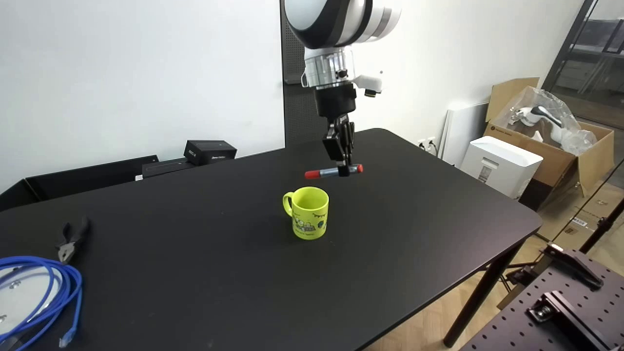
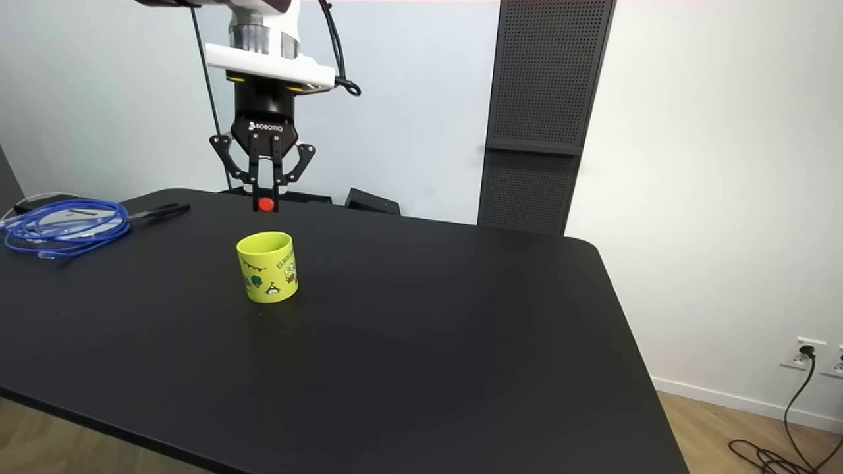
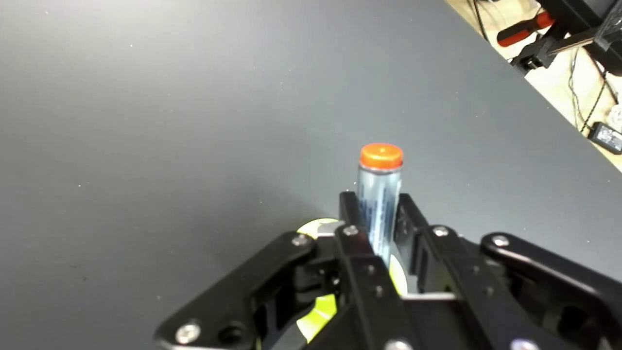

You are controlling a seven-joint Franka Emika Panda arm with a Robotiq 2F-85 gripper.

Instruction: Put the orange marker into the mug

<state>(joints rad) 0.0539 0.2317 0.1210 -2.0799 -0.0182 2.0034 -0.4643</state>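
The orange marker (image 1: 327, 172) is gripped around its grey barrel by the hand (image 2: 266, 205), whose fingers (image 2: 256, 201) are drawn together until parted only by the marker's thickness. It is held nearly level, clear of the surface (image 1: 195, 282) and apart from the mug (image 1: 310, 217). In an exterior view its longer red end (image 1: 312, 174) is turned toward nine o'clock and its shorter end (image 1: 360, 168) toward three; from the mug, the marker is found at one o'clock. In the wrist view the shorter end is pointed toward twelve, and parts of the mug are seen behind the hand. The mug is set upright on the surface, its handle (image 1: 287, 204) turned toward ten o'clock in an exterior view. In an exterior view, pliers (image 2: 164, 210) are seen at ten o'clock from the mug, and a coiled blue cable (image 2: 29, 229) is laid near them, just past nine.
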